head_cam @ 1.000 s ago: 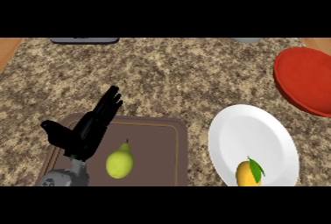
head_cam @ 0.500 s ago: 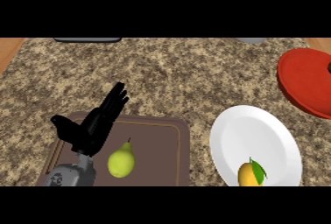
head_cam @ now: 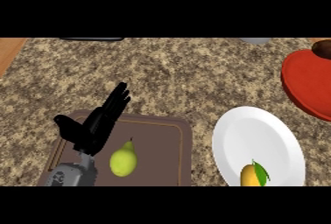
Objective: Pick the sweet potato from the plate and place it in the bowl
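Fingers: left hand extended, grasping nothing.
Beside them: green pear on brown cutting board.
Far right: yellow mango on white round plate; red bowl beyond.
Progress: sweet potato picked and over the red bowl; placing it remains.
Right hand: unseen.

The view has shifted leftward across the three pictures: the red bowl now sits further toward the right edge with less of it showing, and the white plate has likewise moved slightly right. The left hand has risen slightly over the cutting board, fingers straight and pointing up and to the right, thumb spread to the left, and more of its grey forearm now shows at the lower edge. The pear lies a little nearer the forearm than it did.
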